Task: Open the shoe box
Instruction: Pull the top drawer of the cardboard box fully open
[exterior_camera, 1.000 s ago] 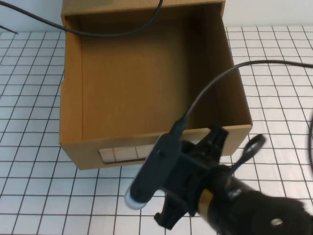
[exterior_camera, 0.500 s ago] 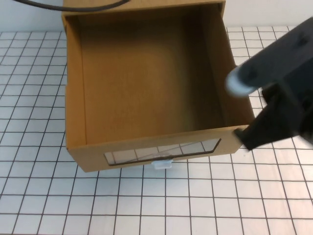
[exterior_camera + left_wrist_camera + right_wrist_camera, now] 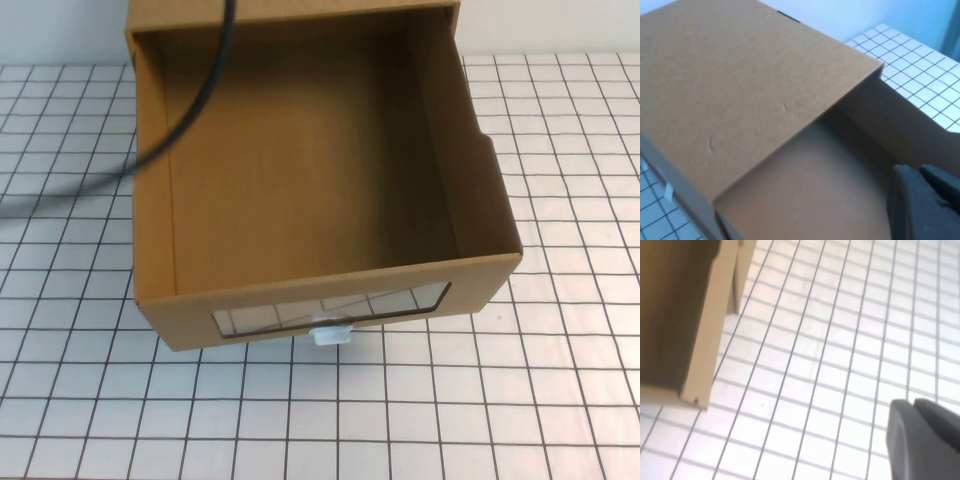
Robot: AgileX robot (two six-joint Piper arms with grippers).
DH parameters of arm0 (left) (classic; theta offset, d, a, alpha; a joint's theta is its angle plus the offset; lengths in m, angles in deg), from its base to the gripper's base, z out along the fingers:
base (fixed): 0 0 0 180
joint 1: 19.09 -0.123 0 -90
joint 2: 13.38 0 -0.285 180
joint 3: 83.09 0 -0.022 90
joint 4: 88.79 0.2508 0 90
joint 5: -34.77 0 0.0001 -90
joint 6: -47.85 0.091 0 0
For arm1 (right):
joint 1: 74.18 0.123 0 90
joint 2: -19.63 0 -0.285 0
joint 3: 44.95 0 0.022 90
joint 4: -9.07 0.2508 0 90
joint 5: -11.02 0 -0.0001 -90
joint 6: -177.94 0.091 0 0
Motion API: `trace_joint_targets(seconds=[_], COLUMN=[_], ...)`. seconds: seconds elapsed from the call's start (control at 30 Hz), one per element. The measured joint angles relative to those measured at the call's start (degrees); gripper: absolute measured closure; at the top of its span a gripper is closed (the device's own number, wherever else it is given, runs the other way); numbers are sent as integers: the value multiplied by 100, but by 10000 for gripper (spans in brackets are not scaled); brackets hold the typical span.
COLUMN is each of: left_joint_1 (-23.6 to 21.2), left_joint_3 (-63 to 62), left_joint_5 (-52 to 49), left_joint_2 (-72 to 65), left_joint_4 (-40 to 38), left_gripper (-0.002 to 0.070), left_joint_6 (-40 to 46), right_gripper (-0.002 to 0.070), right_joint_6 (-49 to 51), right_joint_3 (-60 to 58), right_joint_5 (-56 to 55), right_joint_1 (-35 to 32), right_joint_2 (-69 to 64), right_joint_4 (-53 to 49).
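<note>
A lab test bench (white gridded tabletop (image 3: 560, 400), plain pale wall (image 3: 60, 30)).

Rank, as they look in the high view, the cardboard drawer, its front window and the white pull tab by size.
1. Brown cardboard drawer
2. Clear rectangular front window
3. Small white plastic pull tab
Neither claw shows there: left claw hangs over the drawer; right claw, shut, over the white gridded table.

Matt brown cardboard shoe box (image 3: 300, 180), clear plastic window (image 3: 330, 305), on a smooth white gridded table (image 3: 560, 400).
</note>
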Motion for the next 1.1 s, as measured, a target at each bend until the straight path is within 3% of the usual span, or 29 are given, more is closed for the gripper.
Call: trace_joint_targets(seconds=[0.37, 0.7, 0.9, 1.1], left_joint_1=[0, 0, 0, 0], left_joint_3=[4207, 6862, 8182, 9429], left_joint_5=[2294, 3101, 3940, 5545], left_joint_2=[3814, 7003, 7311, 7311], left_joint_4=[5, -5, -29, -61], left_gripper=[677, 677, 677, 677], left_joint_6=[244, 246, 246, 246], right_gripper=[689, 689, 689, 689], right_joint_6=[-259, -207, -207, -207], right_joint_3=[-1292, -1701, -1701, -1701], right_joint_5=[-785, -882, -1000, -1041], right_joint_1=[-286, -299, -299, -299], right_joint_2=[1131, 1793, 1793, 1793], right_joint_4=[772, 847, 923, 949])
